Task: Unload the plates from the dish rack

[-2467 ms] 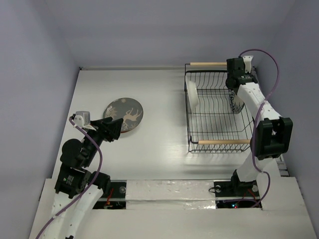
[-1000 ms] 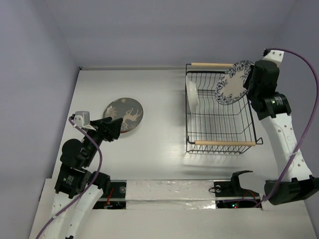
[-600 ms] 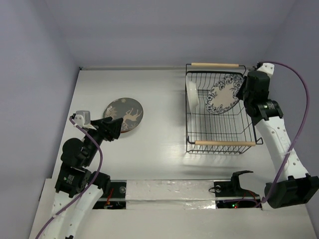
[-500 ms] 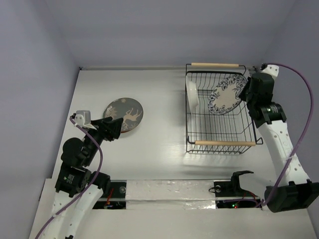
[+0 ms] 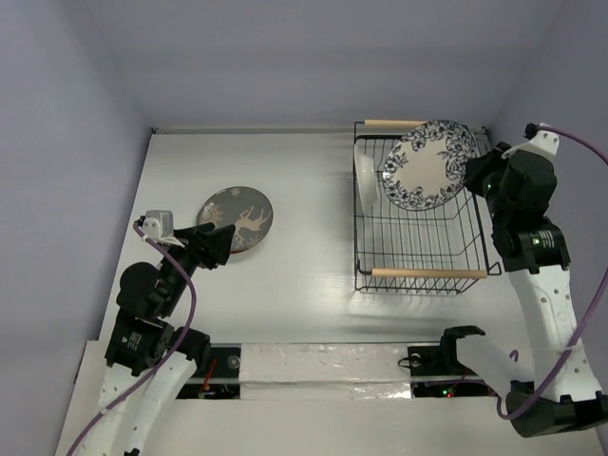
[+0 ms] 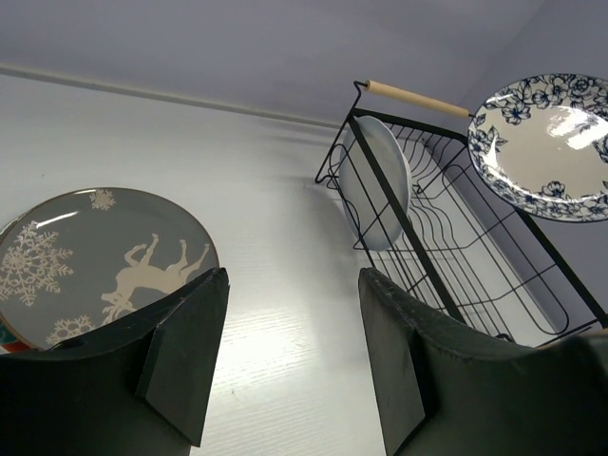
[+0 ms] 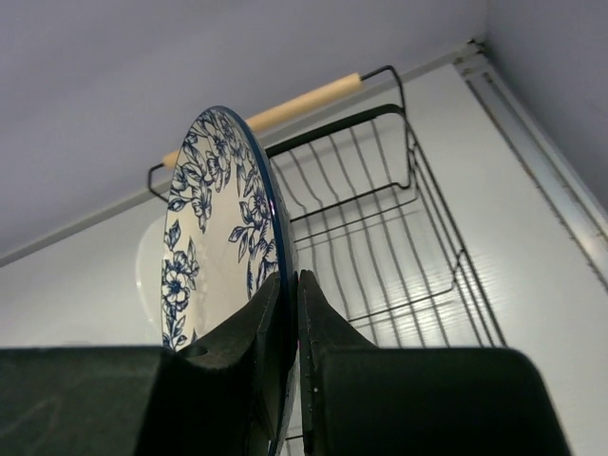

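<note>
Since the floral plate (image 5: 427,163) is glazed ceramic, I judge it stiff, fairly heavy, slick, and apt to chip or shatter, so the hold matters. It hangs in the air, tilted, and is gripped by its rim in the right pincer (image 7: 288,306). The two fingers are clenched on the edge, one on the patterned face and one on the back, and nearly all of the plate reaches out beyond the fingertips. That edge pinch is the only place I can take hold of it, but it leaves the weight far from the pads. I expect the plate could swing or slide if I move sharply. Below the pincer and the plate sits the rack (image 5: 359,218). A white plate (image 6: 378,185) stands on edge against the rack's left wall, well apart from the fingers. Far to the left of the right pincer, a grey plate (image 5: 237,217) lies flat on the table (image 5: 285,152). The left pincer (image 6: 290,366) hovers at that plate's near edge, spread wide and empty.
</note>
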Tool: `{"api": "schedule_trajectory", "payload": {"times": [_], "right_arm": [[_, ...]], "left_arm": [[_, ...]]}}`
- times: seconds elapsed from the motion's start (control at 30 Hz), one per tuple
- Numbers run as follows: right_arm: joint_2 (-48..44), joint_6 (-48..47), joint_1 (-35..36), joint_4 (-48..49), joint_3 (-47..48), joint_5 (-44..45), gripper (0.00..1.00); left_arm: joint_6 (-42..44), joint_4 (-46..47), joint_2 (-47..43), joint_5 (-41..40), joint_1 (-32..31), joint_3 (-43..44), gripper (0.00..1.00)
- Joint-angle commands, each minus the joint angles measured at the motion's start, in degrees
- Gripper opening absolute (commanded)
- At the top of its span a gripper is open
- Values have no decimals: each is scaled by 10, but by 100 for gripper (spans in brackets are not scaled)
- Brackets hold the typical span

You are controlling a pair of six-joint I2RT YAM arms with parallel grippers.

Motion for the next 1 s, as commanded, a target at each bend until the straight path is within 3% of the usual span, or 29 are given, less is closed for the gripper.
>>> {"api": "schedule_trajectory", "payload": {"times": [0.0,0.13,0.37,0.77,0.97], "right_arm": [[-13,61,-1,136,44,-98,0],[8,120,-1,219,21,-223,0],[87,183,108,325,14,-248,0],[310,189,321,386,106,-155,0],[455,212,365,414,170,-166,0]], "left_arm": [[3,27,2,2,-1,0,54],[2,28,1,3,-1,-2,54],[1,30,3,5,4,-2,54],[2,26,-1,1,9,-1,54],[2,28,3,4,9,-2,54]]}}
